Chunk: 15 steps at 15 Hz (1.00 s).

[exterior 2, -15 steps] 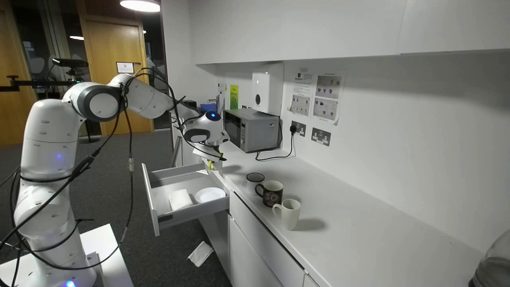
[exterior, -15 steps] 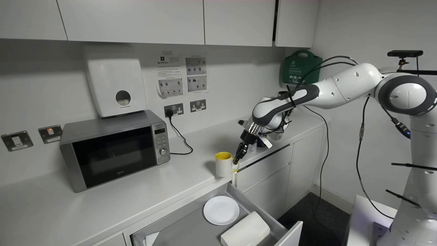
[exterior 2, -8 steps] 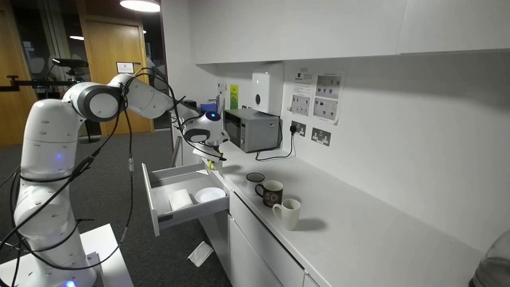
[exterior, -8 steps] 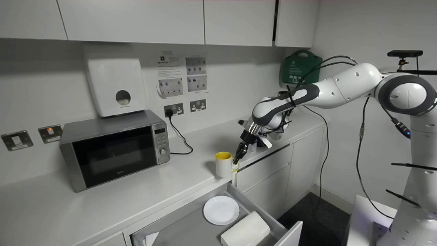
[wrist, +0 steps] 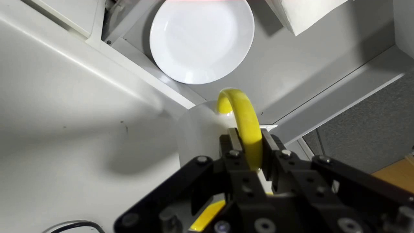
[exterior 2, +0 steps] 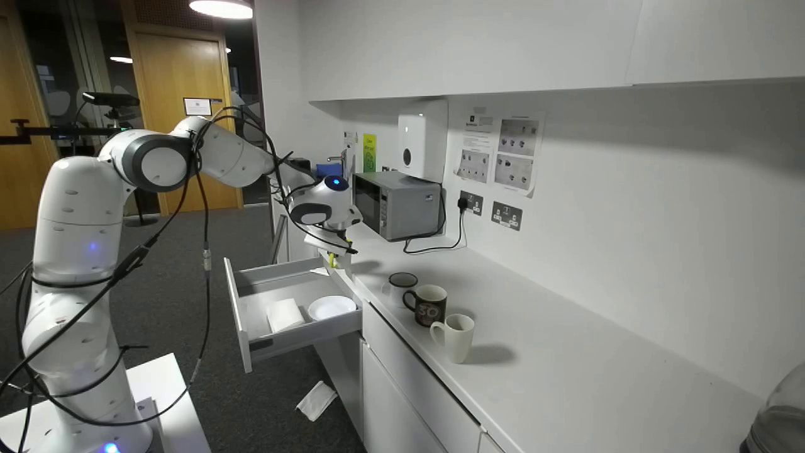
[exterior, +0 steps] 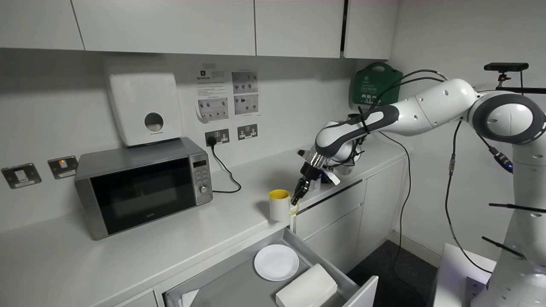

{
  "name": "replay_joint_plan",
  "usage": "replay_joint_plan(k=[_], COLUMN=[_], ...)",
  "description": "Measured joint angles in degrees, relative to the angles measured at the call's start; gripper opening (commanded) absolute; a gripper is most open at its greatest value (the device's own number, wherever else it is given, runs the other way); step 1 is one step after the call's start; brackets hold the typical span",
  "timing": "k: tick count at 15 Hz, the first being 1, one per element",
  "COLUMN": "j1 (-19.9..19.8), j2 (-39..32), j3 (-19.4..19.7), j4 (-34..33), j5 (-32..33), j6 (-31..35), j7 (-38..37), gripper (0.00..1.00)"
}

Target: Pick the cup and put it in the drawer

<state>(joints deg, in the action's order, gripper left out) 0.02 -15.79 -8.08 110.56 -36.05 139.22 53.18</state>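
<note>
The cup [exterior: 279, 207] is white outside with a yellow inside and a yellow handle. It is upright at the counter's front edge, beside the open drawer's back corner. I cannot tell whether it rests on the counter or is slightly raised. My gripper [exterior: 294, 201] is shut on the cup's handle, which runs between both fingers in the wrist view [wrist: 248, 133]. In an exterior view only a yellow bit of the cup [exterior 2: 332, 260] shows behind the arm. The white drawer [exterior: 239, 277] is pulled open below the counter; its front panel [exterior 2: 236, 314] shows too.
The drawer holds a white plate [exterior: 276, 262] and a white paper stack [exterior: 306, 286]. A grey microwave [exterior: 143, 187] stands on the counter. A clear cup [exterior 2: 401, 284], a dark mug [exterior 2: 429, 306] and a white mug [exterior 2: 456, 340] stand behind the arm. A paper [exterior 2: 316, 401] lies on the floor.
</note>
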Motion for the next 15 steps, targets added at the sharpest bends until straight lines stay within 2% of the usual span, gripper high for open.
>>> replay_joint_plan(k=[10,11,15], j1=[0.0,0.0,0.01], j2=[0.0,0.0,-0.71], j3=[0.0,0.0,-0.02], j4=[0.0,0.0,0.34], j5=[0.0,0.0,0.13], j6=[0.0,0.0,0.04], j7=[0.0,0.0,-0.15], gripper=[0.18,0.05,0.05])
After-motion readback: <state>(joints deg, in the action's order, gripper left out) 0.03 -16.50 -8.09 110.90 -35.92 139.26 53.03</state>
